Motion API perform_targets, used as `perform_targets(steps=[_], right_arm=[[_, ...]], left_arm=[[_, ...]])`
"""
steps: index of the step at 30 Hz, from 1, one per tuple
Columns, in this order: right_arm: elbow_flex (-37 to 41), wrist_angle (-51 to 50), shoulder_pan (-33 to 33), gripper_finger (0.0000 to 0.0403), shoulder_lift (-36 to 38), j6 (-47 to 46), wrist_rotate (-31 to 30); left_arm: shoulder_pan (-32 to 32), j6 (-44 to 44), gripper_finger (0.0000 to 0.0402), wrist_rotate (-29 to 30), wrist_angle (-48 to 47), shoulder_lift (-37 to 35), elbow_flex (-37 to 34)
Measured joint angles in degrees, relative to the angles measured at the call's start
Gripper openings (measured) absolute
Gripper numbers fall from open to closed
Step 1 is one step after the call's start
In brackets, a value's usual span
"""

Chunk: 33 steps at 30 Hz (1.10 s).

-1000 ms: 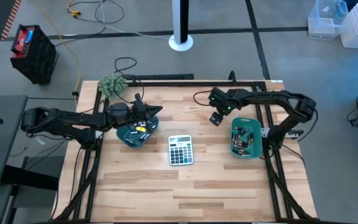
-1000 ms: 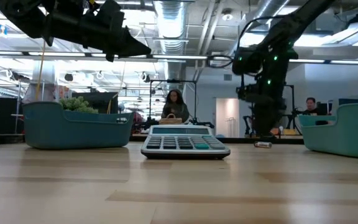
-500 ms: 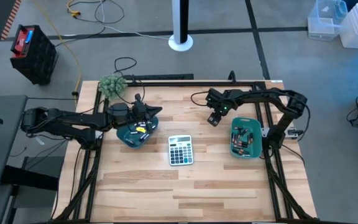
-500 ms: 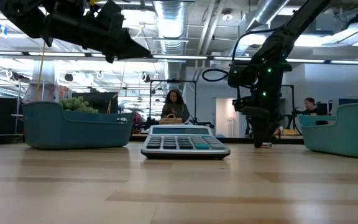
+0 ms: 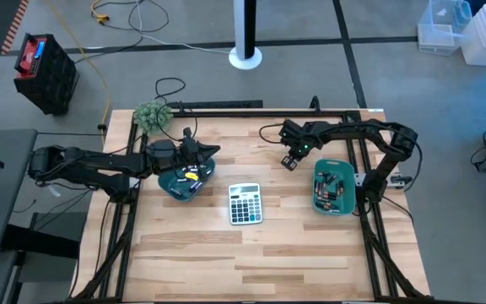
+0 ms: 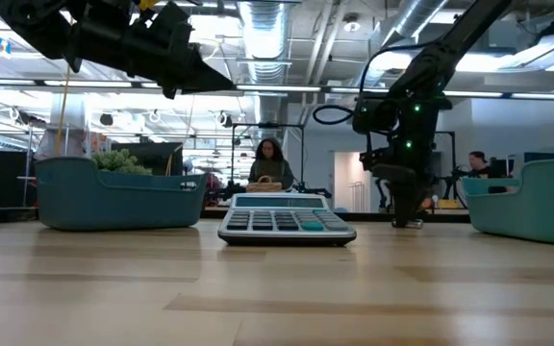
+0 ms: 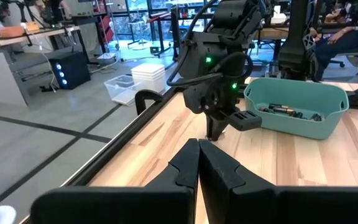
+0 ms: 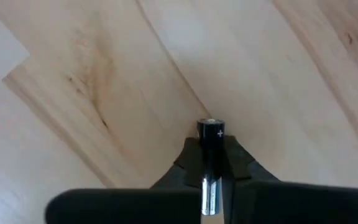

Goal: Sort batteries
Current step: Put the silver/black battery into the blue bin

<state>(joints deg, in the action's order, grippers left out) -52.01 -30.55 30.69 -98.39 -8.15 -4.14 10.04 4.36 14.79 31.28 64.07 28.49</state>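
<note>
Behind the butcher-block table (image 5: 251, 253) we note an open workshop, with a seated person visible in the low view beyond the grey calculator (image 5: 245, 203). We find the right gripper (image 5: 290, 160) down at the board, between the calculator and the table's far edge and just beside the right teal tray (image 5: 349, 181), its jaws closed on a single dark battery (image 8: 211, 146); the plus-marked end protrudes past the fingertips (image 8: 241, 160). Other batteries (image 5: 331, 190) lie in that right tray. We find the left gripper (image 7: 199, 163) with jaws pressed together and holding nothing, hovering over the left teal tray (image 5: 181, 186). Our concern is the grip: the cell is round, smooth and held lengthwise between narrow pads, so in our judgement it could pivot or squirt out on lifting, roll across the wood and come to rest under the calculator or off the edge. We also judge that a carry toward the left tray passes close to the waiting left arm, where a clipped contact could dislodge the cell.
</note>
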Motion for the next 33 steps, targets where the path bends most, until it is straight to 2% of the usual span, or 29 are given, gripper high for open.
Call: perform_targets(steps=[9, 12, 19, 26, 29, 33], right_arm=[[0.34, 3.16, -2.06, 0.0004, 5.31, 2.64, 0.56], [0.31, 5.87, -3.17, 0.0003, 8.69, 4.09, 3.91], [0.13, 25.17, -8.29, 0.0003, 13.5, 6.88, 13.73], [0.13, 44.72, -14.58, 0.0002, 8.01, 6.99, 14.77], [-0.67, 52.33, -16.46, 0.0002, 3.69, 6.91, 14.78], [-5.34, 56.71, -17.88, 0.0002, -2.88, 6.72, 14.78]], left_arm=[[0.0, -0.09, 0.0006, 0.0, -0.49, 0.0, 0.02], [0.0, -0.09, 0.0006, 0.0, -0.52, 0.0, 0.02], [-0.1, -0.68, 0.0006, -0.21, 1.71, 0.02, 0.04], [-0.4, -1.07, 0.0006, 0.63, 2.95, -2.25, 0.01], [-0.73, -0.57, 0.0002, 2.13, 3.9, -6.2, -1.72], [-1.05, -0.28, 0.0001, 4.2, 4.16, -13.33, -5.24]])
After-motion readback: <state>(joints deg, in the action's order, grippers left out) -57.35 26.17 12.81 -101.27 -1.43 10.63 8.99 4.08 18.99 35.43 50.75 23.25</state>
